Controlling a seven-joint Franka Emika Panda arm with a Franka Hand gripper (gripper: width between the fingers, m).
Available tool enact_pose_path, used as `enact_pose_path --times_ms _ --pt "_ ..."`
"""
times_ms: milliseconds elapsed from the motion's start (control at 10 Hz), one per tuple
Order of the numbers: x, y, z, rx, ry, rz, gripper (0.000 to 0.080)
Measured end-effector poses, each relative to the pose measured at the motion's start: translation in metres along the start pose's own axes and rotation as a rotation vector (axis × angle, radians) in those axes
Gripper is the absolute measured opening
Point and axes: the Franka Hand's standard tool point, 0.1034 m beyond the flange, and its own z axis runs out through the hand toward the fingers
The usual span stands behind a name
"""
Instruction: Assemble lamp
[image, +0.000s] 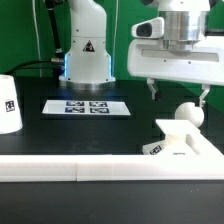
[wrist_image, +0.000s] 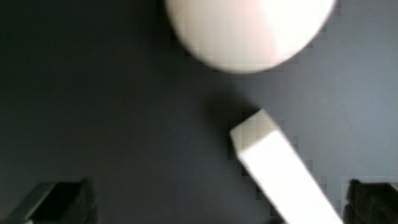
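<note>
The ball-shaped white bulb (image: 187, 115) stands on the dark table behind the flat square white base (image: 190, 150) at the exterior view's right, front. The base has a tag on its near-left side. My gripper (image: 177, 93) hangs above and to one side of the bulb, open and empty. In the wrist view the bulb (wrist_image: 249, 30) is a big white oval, and the dark fingertips (wrist_image: 54, 202) stand wide apart with nothing between them around the gripper (wrist_image: 214, 205). A slanted white strip (wrist_image: 276, 165) shows below the bulb; which part it belongs to I cannot tell. The tapered shade (image: 8, 103) stands upright at the exterior view's far left.
The marker board (image: 88, 106) lies flat in the middle of the dark table. The tall white robot pedestal (image: 86, 45) stands behind it, with cables to its left. A long white rail (image: 60, 168) runs along the table's front edge up to the base.
</note>
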Motion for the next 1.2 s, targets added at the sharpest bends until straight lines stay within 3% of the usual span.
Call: enact_pose_path --times_ms 400,800,1200 --pt "-0.043 -0.018 0.006 0.012 0.017 -0.097 0.0698" --pt "-0.036 -0.013 0.007 0.006 -0.006 -0.127 0.0698" --pt "-0.012 -0.001 -0.001 0.006 -0.172 -0.240 0.0698"
